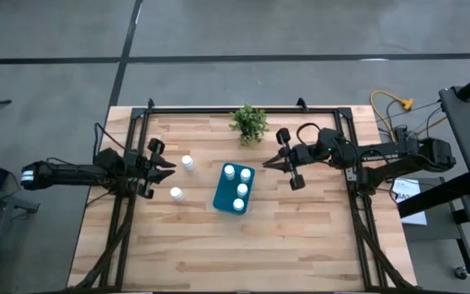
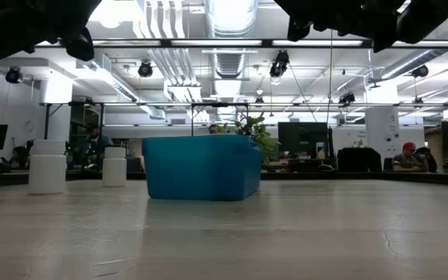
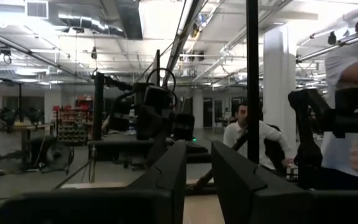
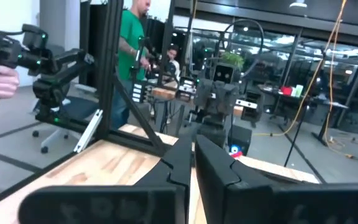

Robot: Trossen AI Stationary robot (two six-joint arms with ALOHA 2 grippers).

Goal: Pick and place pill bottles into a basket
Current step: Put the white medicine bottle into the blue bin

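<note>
The teal basket [image 1: 221, 196] stands at the table's middle with several white pill bottles [image 1: 242, 189] upright inside it. Two more pill bottles [image 1: 188, 162] [image 1: 175, 193] stand upright on the wood left of the basket; the low view shows them [image 2: 47, 166] [image 2: 114, 166] beside the basket [image 2: 201, 167]. My left gripper [image 1: 170, 168] hovers left of these two bottles, its fingers [image 3: 166, 177] a narrow gap apart with nothing between them. My right gripper [image 1: 267, 166] hangs in the air just right of the basket, shut and empty [image 4: 192, 155].
A small potted plant [image 1: 249, 122] stands at the far edge behind the basket. Black frame rails [image 1: 129, 163] run along the table's left and right sides. People [image 4: 129, 56] stand in the room beyond the table. Bare wood lies toward the near edge.
</note>
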